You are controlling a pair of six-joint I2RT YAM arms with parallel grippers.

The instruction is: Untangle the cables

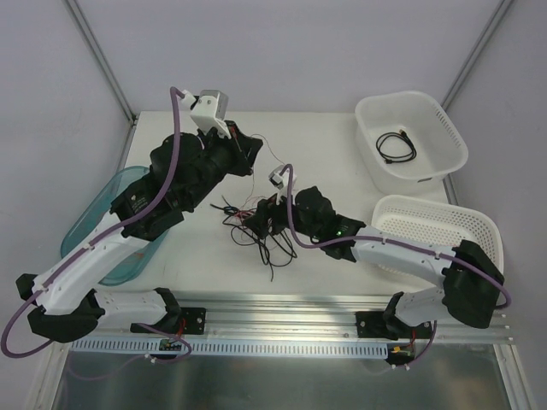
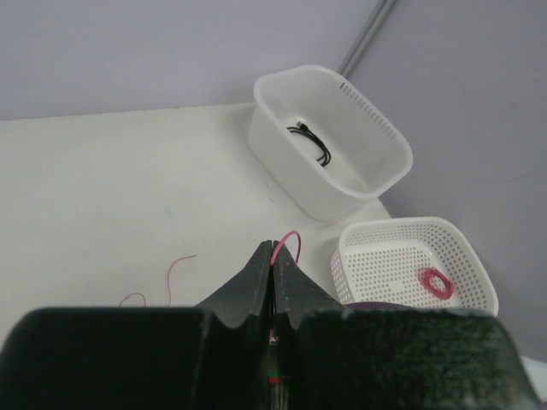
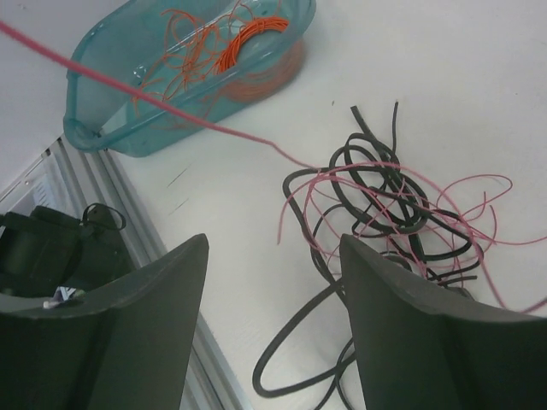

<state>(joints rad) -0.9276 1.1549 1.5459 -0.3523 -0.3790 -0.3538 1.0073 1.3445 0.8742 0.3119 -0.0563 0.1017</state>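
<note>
The cables (image 1: 261,232) are a loose tangle of thin black and red wires on the white table, also in the right wrist view (image 3: 395,198). My left gripper (image 1: 248,152) hovers behind the tangle, and its jaws (image 2: 273,256) are shut on a thin red wire (image 2: 292,240) that loops out past the tips. That red wire (image 3: 171,107) runs taut up from the tangle. My right gripper (image 1: 255,220) is open and empty (image 3: 273,248), above the tangle, with black loops between and beside its fingers.
A teal bin (image 1: 90,224) at the left holds orange wires and an orange ring coil (image 3: 252,34). A solid white tub (image 1: 410,141) at the back right holds a black cable (image 2: 309,141). A perforated white basket (image 1: 440,224) holds a pink-red spool (image 2: 436,282).
</note>
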